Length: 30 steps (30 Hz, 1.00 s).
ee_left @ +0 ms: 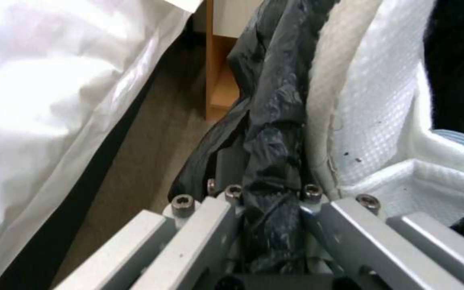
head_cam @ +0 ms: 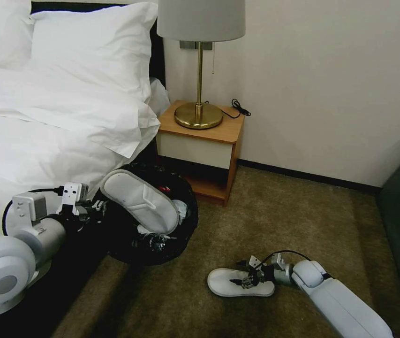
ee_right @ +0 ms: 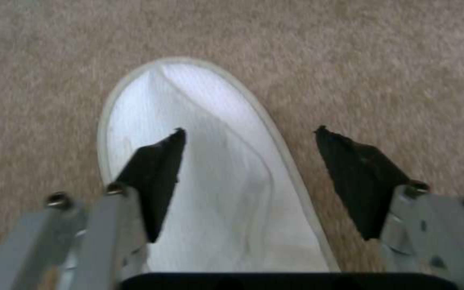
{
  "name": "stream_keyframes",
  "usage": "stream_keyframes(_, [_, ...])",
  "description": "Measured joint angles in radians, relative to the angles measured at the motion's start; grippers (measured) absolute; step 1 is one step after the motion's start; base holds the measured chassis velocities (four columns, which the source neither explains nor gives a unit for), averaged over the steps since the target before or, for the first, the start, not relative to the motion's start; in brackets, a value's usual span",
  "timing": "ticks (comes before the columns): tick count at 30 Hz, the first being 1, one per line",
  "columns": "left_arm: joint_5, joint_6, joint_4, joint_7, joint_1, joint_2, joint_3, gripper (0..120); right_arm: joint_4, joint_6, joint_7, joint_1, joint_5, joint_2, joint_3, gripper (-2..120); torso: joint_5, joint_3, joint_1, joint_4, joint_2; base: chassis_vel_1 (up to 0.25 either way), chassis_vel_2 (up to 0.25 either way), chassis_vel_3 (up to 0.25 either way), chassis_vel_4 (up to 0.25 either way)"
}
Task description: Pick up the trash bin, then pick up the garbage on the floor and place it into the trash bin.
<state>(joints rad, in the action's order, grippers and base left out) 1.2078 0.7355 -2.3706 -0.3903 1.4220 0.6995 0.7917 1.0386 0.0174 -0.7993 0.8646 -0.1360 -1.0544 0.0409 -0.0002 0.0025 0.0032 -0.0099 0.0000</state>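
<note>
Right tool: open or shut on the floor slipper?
Open. The right tool has its fingers spread, straddling one edge of the slipper, which lies flat on the carpet.

- I cannot make out most of what lies inside the round bin lined with crinkled black plastic (head_cam: pixel 181 234); the flat white slipper resting across its rim (head_cam: pixel 139 199) covers it.
- In my left wrist view, the left gripper's (ee_left: pixel 270 225) fingertips are buried in the bag's folds.
- My right wrist view cuts off the heel of the second flat white slipper on the carpet (ee_right: pixel 205 181).
- The tall brass lamp's pale shade (head_cam: pixel 201 19) runs past the head view's top edge.
</note>
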Motion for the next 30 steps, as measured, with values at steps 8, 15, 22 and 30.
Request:
stream_keyframes(8, [0.007,0.000,0.011,-0.004,-0.012,-0.007,-0.002,2,-0.034,-0.015,0.038,-0.015,0.001,-0.053,0.037,27,0.0000,0.000,0.000,0.0000,0.000,0.000,0.000,0.000,0.000])
stream_keyframes(15, [-0.006,0.000,0.023,-0.004,-0.017,0.002,-0.017,2,-0.045,-0.016,0.051,-0.003,-0.001,-0.066,0.036,6,0.0000,0.000,0.000,0.0000,0.000,0.000,0.000,0.000,0.000])
stream_keyframes(22, [-0.017,0.000,0.027,-0.002,-0.019,0.003,-0.020,2,-0.041,-0.008,0.062,0.022,-0.001,-0.065,0.010,0,0.0002,0.000,0.000,0.0000,0.000,0.000,0.000,0.000,0.000])
stream_keyframes(30, [-0.028,0.000,0.027,0.001,-0.017,0.013,-0.026,2,0.013,-0.022,0.089,0.055,-0.002,-0.064,-0.030,0,0.0003,0.000,0.000,0.0000,0.000,0.000,0.000,0.000,0.000])
